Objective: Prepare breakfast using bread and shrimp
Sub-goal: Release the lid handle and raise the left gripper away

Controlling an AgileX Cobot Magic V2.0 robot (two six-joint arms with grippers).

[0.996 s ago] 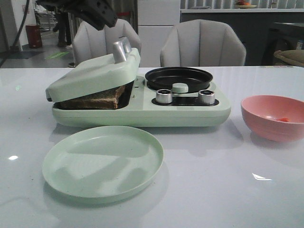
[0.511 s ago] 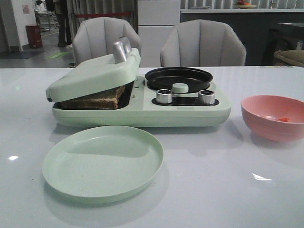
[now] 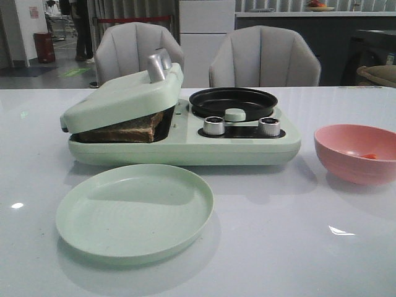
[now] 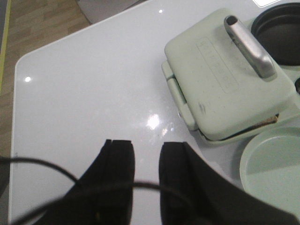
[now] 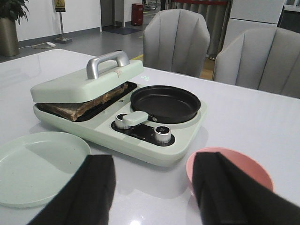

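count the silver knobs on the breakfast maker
2: left knob and right knob sit side by side on the breakfast maker front, below the black pan.

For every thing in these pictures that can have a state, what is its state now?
press lid: lowered, propped ajar on the bread
bread: inside the press, edge showing
black pan: empty
green plate: empty
pink bowl: holds a small orange piece
left gripper: open, holding nothing
right gripper: open, holding nothing

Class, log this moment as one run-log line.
bread: under lid | shrimp: in bowl | plate: bare | left gripper: open | right gripper: open
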